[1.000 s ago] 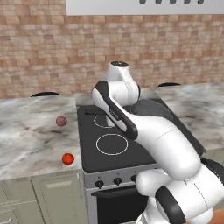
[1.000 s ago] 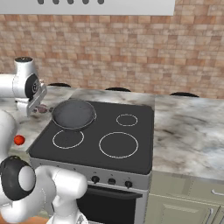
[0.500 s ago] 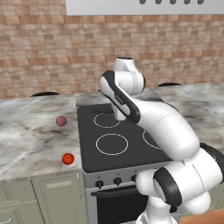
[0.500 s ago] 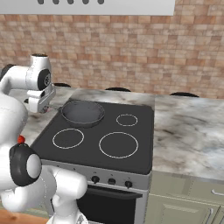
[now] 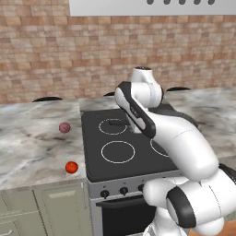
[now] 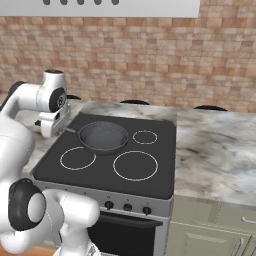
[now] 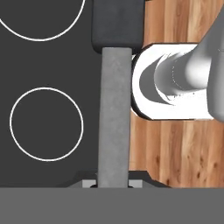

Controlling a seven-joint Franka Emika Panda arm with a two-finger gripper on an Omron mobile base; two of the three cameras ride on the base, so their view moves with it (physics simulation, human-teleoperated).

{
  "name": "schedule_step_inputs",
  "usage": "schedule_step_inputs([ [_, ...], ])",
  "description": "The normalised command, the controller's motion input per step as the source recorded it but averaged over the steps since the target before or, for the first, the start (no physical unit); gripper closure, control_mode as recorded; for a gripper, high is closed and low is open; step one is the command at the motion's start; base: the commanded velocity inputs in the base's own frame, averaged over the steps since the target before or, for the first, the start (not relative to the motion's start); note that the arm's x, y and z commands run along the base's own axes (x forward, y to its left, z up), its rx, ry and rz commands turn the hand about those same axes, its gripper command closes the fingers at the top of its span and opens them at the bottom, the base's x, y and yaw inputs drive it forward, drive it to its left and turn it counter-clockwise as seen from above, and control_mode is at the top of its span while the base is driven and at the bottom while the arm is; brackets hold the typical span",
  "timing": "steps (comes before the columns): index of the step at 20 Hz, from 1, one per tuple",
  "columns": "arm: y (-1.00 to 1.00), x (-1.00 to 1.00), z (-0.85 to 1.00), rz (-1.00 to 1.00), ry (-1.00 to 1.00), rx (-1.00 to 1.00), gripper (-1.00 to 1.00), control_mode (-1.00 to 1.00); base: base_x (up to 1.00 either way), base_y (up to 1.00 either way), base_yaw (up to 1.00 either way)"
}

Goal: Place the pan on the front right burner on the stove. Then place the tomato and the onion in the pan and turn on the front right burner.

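Above the stove point(image 6: 105, 170), the pan point(image 6: 103, 136) hangs over the back left part of the black cooktop, its long thin handle point(image 7: 113, 118) running back toward the arm. The pincer point(image 6: 56, 126) is clenched on that handle partway along, nearer the bowl, with the dark far end sticking out well behind the grip. The front right burner point(image 6: 135, 165), the largest white ring, lies just ahead and to the right of the pan and has nothing on it yet.

Judging from this, the main risk is the grip itself: holding a thin handle by its shank lets the pan's weight twist it between the jaws, so a quick swing could make the bowl droop or roll. Lowering it while tilted could bring one edge down first and scrape the glass, or leave the pan resting off the ring. Releasing too soon would leave it over the wrong circles.

Left of the stove, on the marbled bench point(image 5: 32, 138), the onion point(image 5: 64, 127) sits further back and the tomato point(image 5: 71, 167) lies near the front edge. Both are round, so a later nudge could roll the tomato off that edge.
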Motion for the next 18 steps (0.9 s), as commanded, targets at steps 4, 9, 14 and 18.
schedule_step_inputs([
  [4,-0.11,0.00,-0.08,0.00,-0.04,0.00,1.00,-1.00,0.00,0.00,0.00],
  [9,-0.07,0.04,-0.08,0.00,-0.01,0.00,1.00,-1.00,0.00,0.00,0.00],
  [14,-0.11,0.09,-0.14,0.00,0.00,0.00,1.00,-1.00,0.00,0.00,0.00],
  [18,-0.18,0.04,-0.23,0.00,0.00,0.00,1.00,-1.00,0.00,0.00,0.00],
])
